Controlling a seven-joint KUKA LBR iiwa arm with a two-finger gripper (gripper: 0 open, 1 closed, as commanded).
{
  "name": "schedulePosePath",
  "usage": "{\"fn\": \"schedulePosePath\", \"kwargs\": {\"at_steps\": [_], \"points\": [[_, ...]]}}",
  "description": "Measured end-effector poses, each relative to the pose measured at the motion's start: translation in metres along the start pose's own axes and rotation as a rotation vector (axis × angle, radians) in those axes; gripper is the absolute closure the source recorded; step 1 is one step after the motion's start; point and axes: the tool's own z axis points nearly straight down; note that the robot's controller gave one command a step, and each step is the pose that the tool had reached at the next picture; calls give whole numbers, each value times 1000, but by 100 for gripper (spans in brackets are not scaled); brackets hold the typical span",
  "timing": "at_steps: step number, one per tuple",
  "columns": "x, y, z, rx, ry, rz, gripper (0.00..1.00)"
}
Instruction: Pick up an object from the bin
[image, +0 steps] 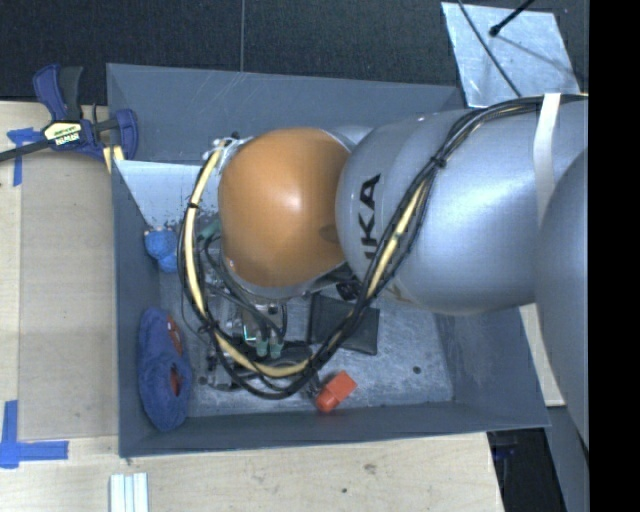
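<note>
Camera view: left of the orange cover (280, 205) lies a crumpled blue thing (160, 370). Under the cover the claw (250, 335) sits low in the bin (300, 428); I cannot tell its opening or hold. Lower right lies an orange block (335, 390). I judge this the reach; next, close and lift.

I work with a single camera, mounted above the bin (425, 372) and tipped somewhat to one side, so I look down onto its grey floor and walls. It sits close: the bin spans most of the frame. The arm (480, 200) reaches in from the view's right, and its orange cover (280, 205) lies nearest the lens, masking the bin's middle.
</note>
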Motion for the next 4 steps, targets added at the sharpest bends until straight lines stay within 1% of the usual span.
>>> {"fn": "schedulePosePath", "kwargs": {"at_steps": [1,2,3,4], "points": [[-12,-101,122,3,-1,-122,0],[-14,-98,116,1,-7,-124,100],[-7,-87,25,-2,-11,-105,100],[-8,-89,-73,-1,-10,-74,100]]}}
